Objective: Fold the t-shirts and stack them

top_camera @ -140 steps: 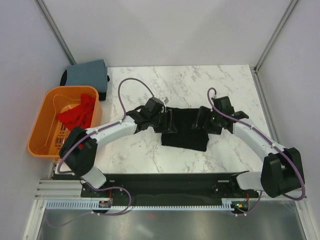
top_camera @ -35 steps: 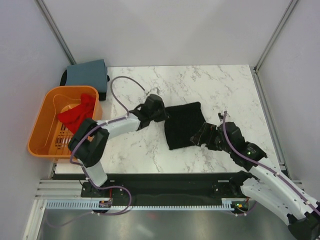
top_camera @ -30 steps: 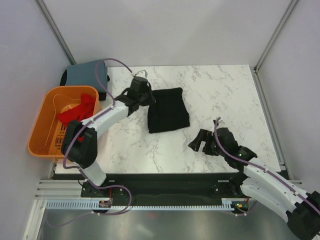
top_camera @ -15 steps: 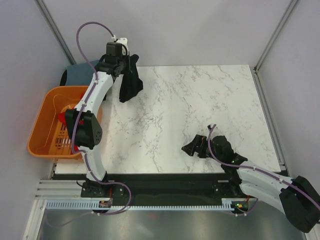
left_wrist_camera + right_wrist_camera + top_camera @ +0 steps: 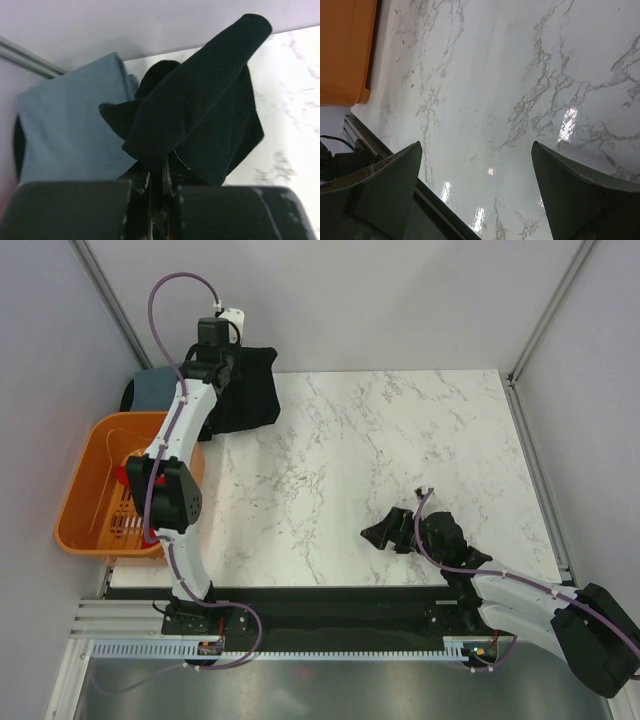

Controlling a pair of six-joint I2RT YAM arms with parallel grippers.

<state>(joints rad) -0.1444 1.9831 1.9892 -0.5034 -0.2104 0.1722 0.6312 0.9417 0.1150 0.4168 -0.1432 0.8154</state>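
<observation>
The black t-shirt (image 5: 250,390), folded into a thick bundle, hangs from the left hand (image 5: 220,365) at the far left corner of the tabletop (image 5: 400,440). In the left wrist view it drapes away from the pinch, with one folded corner sticking up and out. Just beside it lies the slate blue-grey t-shirt (image 5: 150,390), folded flat at that corner. The black cloth overlaps its near edge, though I cannot tell whether the two touch.

The step in hand looks like stacking the black tee on the blue-grey one. To do it well, the bundle should go a little further left until it is centred over the lower tee. It should then come down until the cloth lies flat before the pinch lets go, or the loose corner may flop open and spoil the fold. The bright red t-shirt (image 5: 123,476) sits in the orange basket (image 5: 85,495), not yet folded.

The left arm stretches long and nearly straight from its base, past the basket, with its wrist at the corner and its hand clamped tight on black cloth. The right arm lies low near the front edge. The right hand (image 5: 385,532) is spread wide with nothing between the fingers, over bare marble.
</observation>
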